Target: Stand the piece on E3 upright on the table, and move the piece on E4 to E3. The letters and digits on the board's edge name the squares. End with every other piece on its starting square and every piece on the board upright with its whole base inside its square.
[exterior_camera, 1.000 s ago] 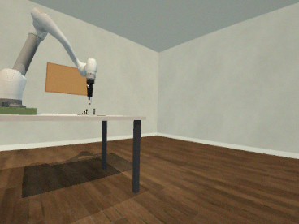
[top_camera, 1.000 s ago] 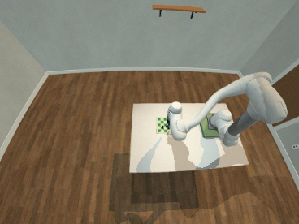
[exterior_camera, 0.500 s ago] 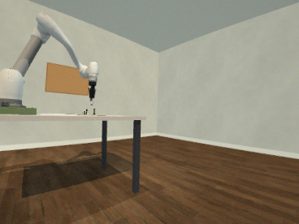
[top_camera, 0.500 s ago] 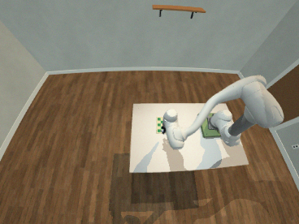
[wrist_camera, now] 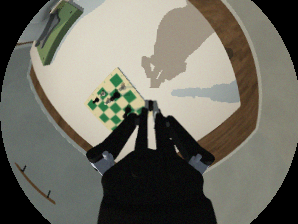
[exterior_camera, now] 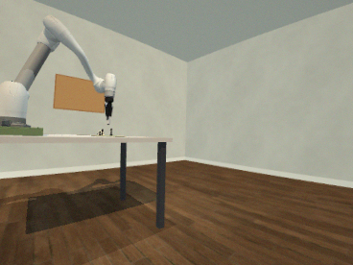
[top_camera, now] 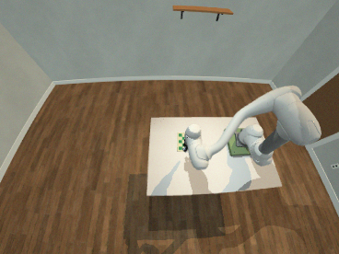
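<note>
A small green-and-white chessboard (top_camera: 179, 142) (wrist_camera: 115, 102) lies on the white table (top_camera: 221, 177) (exterior_camera: 72, 139). A few dark pieces (exterior_camera: 101, 132) (wrist_camera: 97, 102) stand on it; they are too small to read by square. My gripper (exterior_camera: 108, 114) (wrist_camera: 150, 104) hangs well above the table, over the board's near edge. It is shut on a small dark chess piece, which shows only as a sliver between the fingertips in the wrist view. In the top view the fingers show beside the wrist.
The arm's base stands on a green plate (top_camera: 233, 148) (exterior_camera: 19, 130) (wrist_camera: 56, 26) at the table's right side in the top view. The table edge (wrist_camera: 220, 63) runs close beyond the board, with wooden floor (top_camera: 92, 138) around it.
</note>
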`<action>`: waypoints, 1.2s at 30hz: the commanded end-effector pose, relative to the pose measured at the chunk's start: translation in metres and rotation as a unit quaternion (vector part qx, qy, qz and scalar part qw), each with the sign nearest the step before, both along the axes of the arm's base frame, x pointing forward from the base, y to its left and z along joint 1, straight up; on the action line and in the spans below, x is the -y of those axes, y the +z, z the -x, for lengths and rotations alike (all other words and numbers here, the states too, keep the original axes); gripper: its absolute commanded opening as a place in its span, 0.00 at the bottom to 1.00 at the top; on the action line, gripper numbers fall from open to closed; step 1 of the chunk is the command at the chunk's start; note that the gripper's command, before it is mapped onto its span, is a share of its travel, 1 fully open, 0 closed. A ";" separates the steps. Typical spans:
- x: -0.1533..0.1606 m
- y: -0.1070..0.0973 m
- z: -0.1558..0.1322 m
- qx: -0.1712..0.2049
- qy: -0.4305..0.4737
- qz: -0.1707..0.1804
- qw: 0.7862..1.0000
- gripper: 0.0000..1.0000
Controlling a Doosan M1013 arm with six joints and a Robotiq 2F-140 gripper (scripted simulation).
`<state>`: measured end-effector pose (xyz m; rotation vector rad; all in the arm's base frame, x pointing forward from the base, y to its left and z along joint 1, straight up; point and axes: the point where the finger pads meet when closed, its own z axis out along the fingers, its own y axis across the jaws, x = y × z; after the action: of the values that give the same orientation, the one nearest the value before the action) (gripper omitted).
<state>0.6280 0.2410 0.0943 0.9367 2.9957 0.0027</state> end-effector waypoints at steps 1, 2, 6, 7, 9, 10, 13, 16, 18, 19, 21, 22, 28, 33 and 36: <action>0.000 -0.005 0.000 0.000 0.000 0.000 1.000 0.00; 0.000 -0.008 0.000 0.000 0.000 0.000 1.000 0.00; 0.000 -0.023 0.000 0.000 0.000 0.000 1.000 0.00; 0.000 -0.023 0.000 0.000 0.000 0.000 1.000 0.00; 0.000 -0.028 0.000 0.000 0.000 0.000 1.000 0.00; 0.000 -0.032 0.000 0.000 0.000 0.000 1.000 0.00; 0.000 -0.047 0.000 0.000 0.000 0.000 1.000 0.00; 0.000 -0.062 0.000 0.000 0.000 0.000 1.000 0.00; 0.000 -0.070 0.000 0.000 0.000 0.000 1.000 0.00; 0.000 -0.074 0.000 0.000 0.000 0.000 1.000 0.00; 0.000 -0.081 0.000 0.000 0.000 0.000 1.000 0.00; 0.000 -0.084 0.000 0.000 0.000 0.000 1.000 0.00; 0.000 -0.091 0.000 0.000 0.000 0.000 1.000 0.00; 0.000 -0.093 0.000 0.000 0.000 0.000 1.000 0.00; 0.000 -0.093 0.000 0.000 0.000 0.000 1.000 0.00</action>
<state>0.6283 0.2411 0.0015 0.9367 2.9956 0.0026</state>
